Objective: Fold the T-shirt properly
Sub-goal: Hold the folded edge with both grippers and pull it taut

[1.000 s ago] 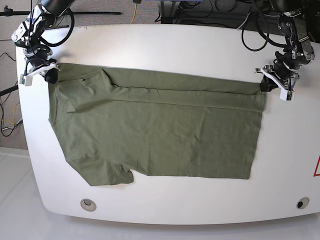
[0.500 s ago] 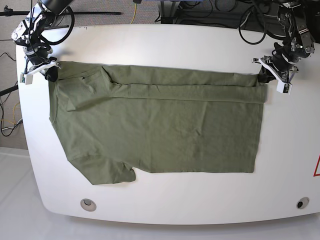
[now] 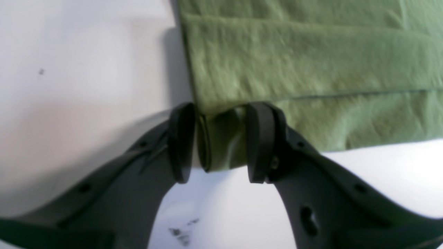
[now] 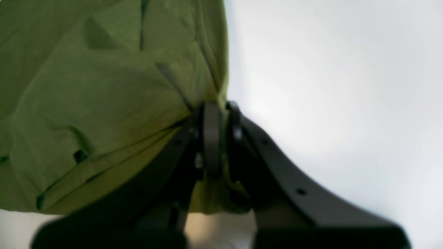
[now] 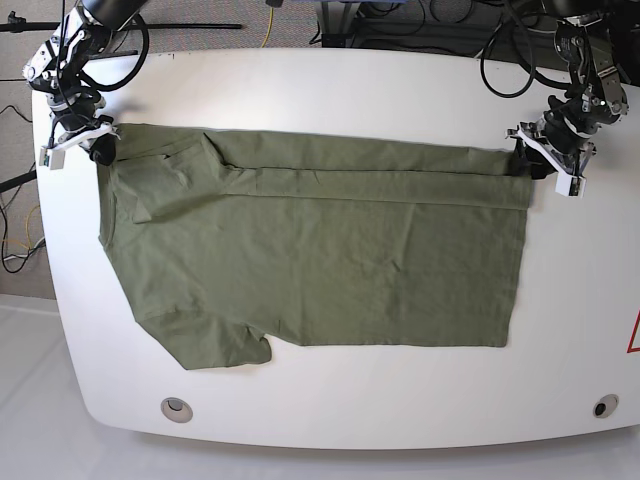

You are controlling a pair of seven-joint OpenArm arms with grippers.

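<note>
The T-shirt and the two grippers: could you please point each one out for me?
T-shirt point(image 5: 320, 260): base view, middle of the flat body panel.
left gripper point(image 3: 219, 141): left wrist view, gap between its fingers, over the cloth corner.
right gripper point(image 4: 221, 138): right wrist view, between its closed fingers.

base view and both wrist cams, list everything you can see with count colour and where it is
T-shirt: one, olive green, spread flat across the table, far long edge folded over into a band, one sleeve toward the near left.
table: one, white, rounded corners, under the shirt.
holes: two, round, grey-rimmed, near corners of the table.
cables: several, black and one yellow, behind the far edge.
left gripper: one, black, at the shirt's far right corner in the base view, jaws parted with the cloth edge between them.
right gripper: one, black, at the far left corner, shut on the shirt.
</note>
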